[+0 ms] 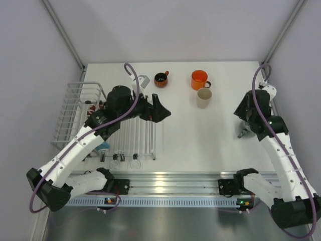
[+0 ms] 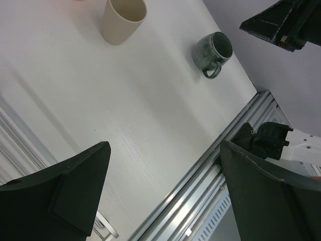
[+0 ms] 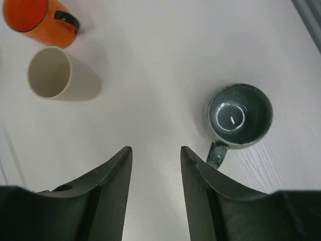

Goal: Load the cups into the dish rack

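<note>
White table (image 1: 210,140), rack (image 1: 70,108) (grey walls (image 1: 190,25))

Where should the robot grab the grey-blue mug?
Probably by its rim, coming from above. The mug stands upright with its mouth open to the top, so one finger can slip inside and one stay outside the wall. Its small handle sticks out sideways, towards the right gripper, so pinch the wall beside the handle, not on it.
</note>
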Motion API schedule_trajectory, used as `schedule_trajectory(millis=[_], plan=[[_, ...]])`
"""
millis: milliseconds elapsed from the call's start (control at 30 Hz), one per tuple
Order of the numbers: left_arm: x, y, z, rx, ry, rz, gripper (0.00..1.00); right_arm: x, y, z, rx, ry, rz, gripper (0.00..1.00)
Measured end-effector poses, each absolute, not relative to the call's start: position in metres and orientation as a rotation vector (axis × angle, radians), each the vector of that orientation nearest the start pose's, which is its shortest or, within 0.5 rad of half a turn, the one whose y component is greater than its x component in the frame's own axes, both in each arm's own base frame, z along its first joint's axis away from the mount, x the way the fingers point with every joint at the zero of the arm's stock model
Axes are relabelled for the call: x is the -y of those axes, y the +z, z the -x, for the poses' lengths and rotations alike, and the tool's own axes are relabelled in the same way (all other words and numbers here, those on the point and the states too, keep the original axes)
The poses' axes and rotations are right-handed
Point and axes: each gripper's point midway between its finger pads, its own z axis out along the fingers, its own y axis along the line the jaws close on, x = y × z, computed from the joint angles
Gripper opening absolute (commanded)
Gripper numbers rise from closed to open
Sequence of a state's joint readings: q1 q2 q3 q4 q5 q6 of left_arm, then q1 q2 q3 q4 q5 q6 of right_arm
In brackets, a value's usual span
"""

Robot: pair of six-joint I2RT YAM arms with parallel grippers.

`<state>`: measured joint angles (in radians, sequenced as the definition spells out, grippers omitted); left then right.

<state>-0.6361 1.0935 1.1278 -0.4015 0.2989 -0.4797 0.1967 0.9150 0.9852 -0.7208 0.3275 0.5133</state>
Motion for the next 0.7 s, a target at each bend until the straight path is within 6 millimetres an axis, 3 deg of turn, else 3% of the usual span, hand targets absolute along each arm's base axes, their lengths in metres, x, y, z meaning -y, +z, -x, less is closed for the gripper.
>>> schedule_trajectory(millis=[167,400,700], plan=[[0.259,0.298,-0.236,-2.007,-0.992,-0.397,0.96,0.017,0.206,-0.276,-2.168,-0.08,-0.711,0.4],[0.256,0.299,-0.234,-1.987,-0.974,-0.417,0.96,0.053,0.154,-0.272,-2.309,-0.233,-1.006,0.39],[0.239,0.321,-0.228,-1.904,-0.929,-0.4,0.96,0.061,0.133,-0.281,-2.28,-0.237,-1.169,0.4]])
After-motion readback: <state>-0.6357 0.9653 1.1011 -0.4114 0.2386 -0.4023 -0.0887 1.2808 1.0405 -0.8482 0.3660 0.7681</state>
